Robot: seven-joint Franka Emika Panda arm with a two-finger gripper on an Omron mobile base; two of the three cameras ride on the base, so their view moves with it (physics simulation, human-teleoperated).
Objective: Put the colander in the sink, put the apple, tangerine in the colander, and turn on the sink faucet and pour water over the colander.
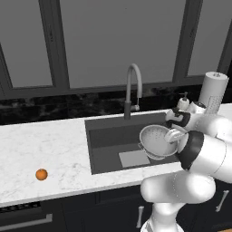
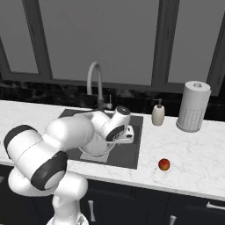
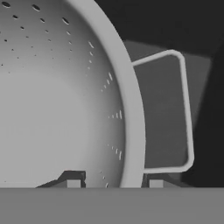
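Now the gripper point(image 3: 113, 183) is clamped on the colander's point(image 1: 157, 141) rim — one finger inside, one outside — holding it tilted above the sink point(image 1: 108, 145); tangerine point(image 1: 41, 174) on counter point(image 1: 45, 149).

Sink point(image 1: 102, 131) set in counter point(image 1: 45, 145), faucet point(image 1: 132, 86) behind its rear edge at centre. Colander point(image 1: 156, 141) tilted over sink's right half, above btm plate point(image 1: 133, 158). Tangerine point(image 1: 41, 174) on counter well left of sink; apple point(image 2: 164, 164) on counter right of sink, w/ soap bottle point(image 2: 157, 114) and paper-towel roll point(image 2: 193, 106) behind it.
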